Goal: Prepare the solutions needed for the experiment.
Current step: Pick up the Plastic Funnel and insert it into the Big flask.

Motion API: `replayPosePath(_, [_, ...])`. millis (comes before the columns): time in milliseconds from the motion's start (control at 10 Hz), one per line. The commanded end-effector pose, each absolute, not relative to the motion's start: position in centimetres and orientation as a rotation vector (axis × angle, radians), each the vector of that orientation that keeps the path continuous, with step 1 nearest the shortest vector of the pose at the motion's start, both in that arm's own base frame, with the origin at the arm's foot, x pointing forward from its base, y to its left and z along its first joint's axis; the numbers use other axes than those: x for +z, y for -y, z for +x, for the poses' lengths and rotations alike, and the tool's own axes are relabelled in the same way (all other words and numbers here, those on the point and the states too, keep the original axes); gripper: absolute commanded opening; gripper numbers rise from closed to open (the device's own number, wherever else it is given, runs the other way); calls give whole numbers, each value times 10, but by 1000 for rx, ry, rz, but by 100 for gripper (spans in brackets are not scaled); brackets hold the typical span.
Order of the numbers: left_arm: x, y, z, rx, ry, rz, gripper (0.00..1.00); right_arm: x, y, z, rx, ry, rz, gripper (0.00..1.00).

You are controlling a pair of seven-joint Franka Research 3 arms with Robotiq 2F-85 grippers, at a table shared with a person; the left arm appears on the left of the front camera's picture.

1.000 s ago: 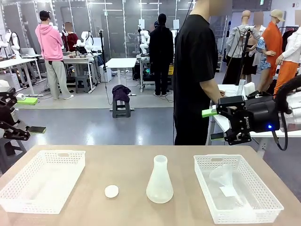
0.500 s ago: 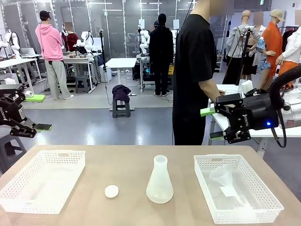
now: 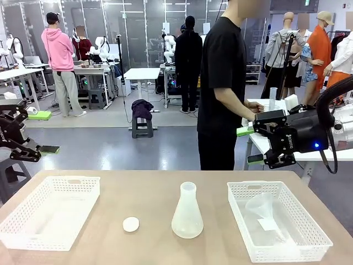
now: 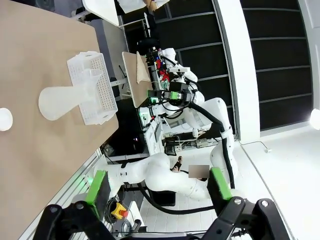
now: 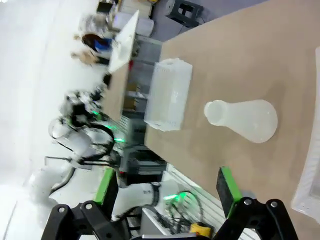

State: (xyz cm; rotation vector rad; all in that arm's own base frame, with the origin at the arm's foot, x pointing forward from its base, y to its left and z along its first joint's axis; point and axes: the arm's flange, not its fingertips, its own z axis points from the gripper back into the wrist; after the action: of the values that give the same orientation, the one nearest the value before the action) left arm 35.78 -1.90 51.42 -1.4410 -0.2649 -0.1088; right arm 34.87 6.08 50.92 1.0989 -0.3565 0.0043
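Frosted conical flask (image 3: 187, 212) standing upright at mid-table, its lower body whitish; whether it holds the solutions cannot be told through the wall. A small white round stopper (image 3: 130, 224) lies just to its left, apart from it. White lattice baskets flank the pair: the left basket (image 3: 33, 234), and the right basket (image 3: 309, 240) holding a clear plastic item (image 3: 263, 212). Left gripper (image 3: 44, 132) and right gripper (image 3: 249, 145) hang beyond the far table edge, jaws wide, holding nothing. A person in black (image 3: 223, 83) faces a side table.

Frosted flask (image 4: 59, 102), basket (image 4: 107, 107), maybe stopper (image 4: 4, 119), fingers (image 4: 96, 186) apart
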Motion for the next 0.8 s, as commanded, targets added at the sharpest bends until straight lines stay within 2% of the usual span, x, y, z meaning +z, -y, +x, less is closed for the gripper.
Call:
replayPosePath(0, [516,20,356,-121,267,-1456,100,523,-43,378,263,370,839,100])
replayPosePath(400, [516,20,356,-121,267,-1456,100,570,-45,447,875,272,364,100])
replayPosePath(700, [516,20,356,-121,267,-1456,100,583,-68,480,1360,179,108,100])
